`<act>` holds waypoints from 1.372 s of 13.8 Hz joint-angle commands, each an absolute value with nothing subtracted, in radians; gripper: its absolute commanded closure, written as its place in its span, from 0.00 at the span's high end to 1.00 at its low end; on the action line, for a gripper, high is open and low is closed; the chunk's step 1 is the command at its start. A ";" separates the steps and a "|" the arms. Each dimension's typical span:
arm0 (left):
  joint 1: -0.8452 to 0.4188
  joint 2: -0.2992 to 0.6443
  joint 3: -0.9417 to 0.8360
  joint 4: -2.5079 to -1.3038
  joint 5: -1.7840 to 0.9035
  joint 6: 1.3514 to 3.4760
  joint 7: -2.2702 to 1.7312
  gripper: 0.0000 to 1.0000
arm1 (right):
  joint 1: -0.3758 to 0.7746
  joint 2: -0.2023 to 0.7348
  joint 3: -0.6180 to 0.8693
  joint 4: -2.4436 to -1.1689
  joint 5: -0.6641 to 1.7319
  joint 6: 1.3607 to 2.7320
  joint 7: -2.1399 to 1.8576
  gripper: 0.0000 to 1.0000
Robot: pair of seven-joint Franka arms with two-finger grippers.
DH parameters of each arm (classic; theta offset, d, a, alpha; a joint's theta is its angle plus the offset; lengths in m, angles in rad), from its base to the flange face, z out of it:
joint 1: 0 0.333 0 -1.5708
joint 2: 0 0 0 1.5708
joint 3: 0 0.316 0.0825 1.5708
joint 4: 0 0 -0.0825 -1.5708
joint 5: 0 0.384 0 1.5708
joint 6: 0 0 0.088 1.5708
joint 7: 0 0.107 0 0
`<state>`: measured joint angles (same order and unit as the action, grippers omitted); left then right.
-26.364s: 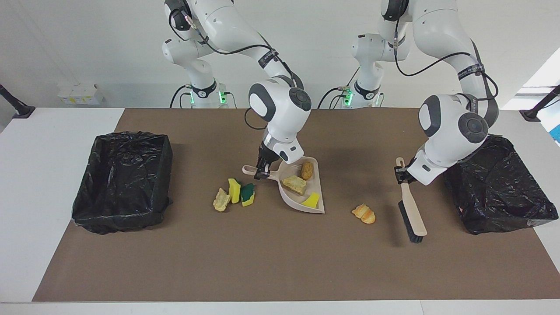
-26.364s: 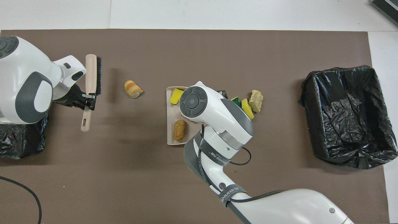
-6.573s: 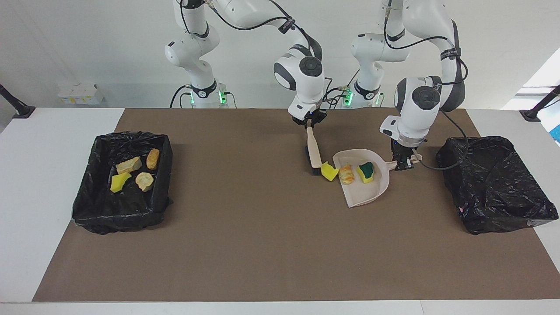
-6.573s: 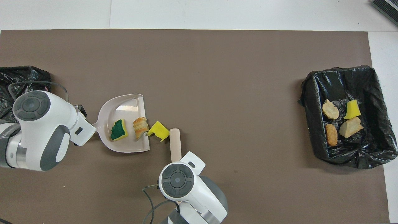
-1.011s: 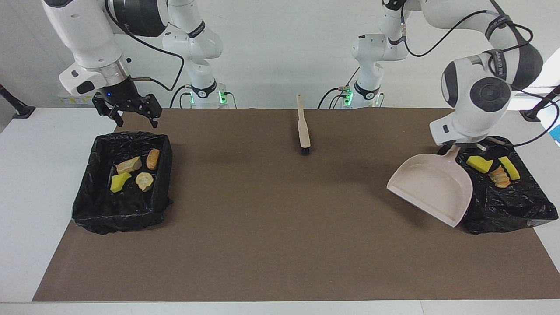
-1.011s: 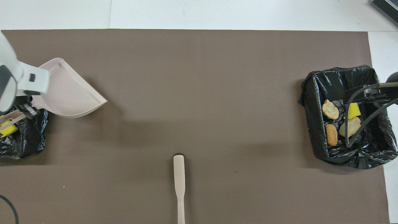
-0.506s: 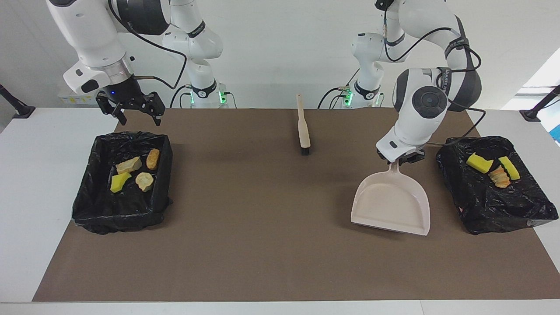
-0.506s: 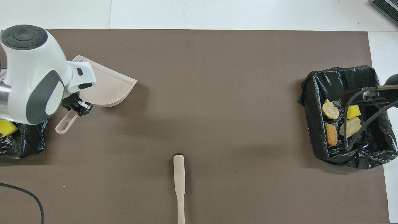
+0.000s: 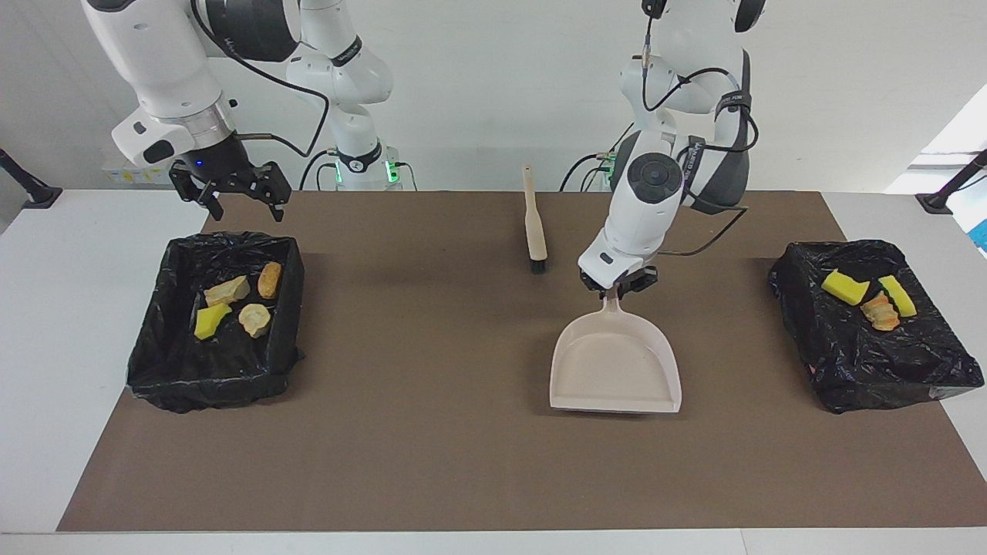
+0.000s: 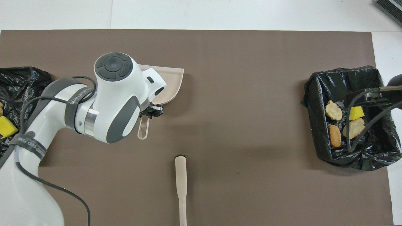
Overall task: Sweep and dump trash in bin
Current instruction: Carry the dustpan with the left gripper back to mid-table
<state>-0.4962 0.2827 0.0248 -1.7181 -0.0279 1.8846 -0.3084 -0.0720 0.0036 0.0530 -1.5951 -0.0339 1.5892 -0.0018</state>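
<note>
White walls back a table with a brown mat [image 9: 463, 462]. All seven bits of trash already lie in bins: four in the bin [image 9: 154, 370] at the right arm's end, three in the bin [image 9: 864, 370] at the left arm's end. No scrap shows on the mat, so sweeping and dumping look done. The left gripper [image 9: 619, 286] is clenched on the handle of the empty dustpan [image 9: 615, 362], over the mat's middle; setting it down seems all that remains. The brush [image 9: 533, 223] lies nearer the robots. The right gripper [image 9: 231, 202] waits, fingers spread and empty, high over its bin.
</note>
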 commanded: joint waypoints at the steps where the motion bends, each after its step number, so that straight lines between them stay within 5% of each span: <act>1: -0.534 0.276 0.044 -1.740 -0.102 1.956 -0.345 0.00 | -0.081 -0.017 0.060 -1.615 -0.018 1.586 0.011 1.00; 12: -0.627 0.368 0.046 -1.726 -0.160 2.063 -0.457 0.00 | -0.081 -0.017 0.060 -1.615 -0.018 1.586 0.011 1.00; 14: -0.626 0.368 0.046 -1.724 -0.155 2.063 -0.457 0.67 | -0.081 -0.017 0.060 -1.615 -0.018 1.586 0.011 1.00; 15: -0.626 0.368 0.046 -1.726 -0.152 2.063 -0.457 0.93 | -0.081 -0.017 0.060 -1.615 -0.018 1.586 0.011 1.00; 16: -0.623 0.367 0.048 -1.726 -0.150 2.062 -0.457 1.00 | -0.081 -0.017 0.061 -1.615 -0.017 1.586 0.011 1.00; 19: -0.594 0.307 0.066 -1.740 -0.150 2.016 -0.445 1.00 | -0.081 -0.017 0.060 -1.615 -0.018 1.586 0.011 1.00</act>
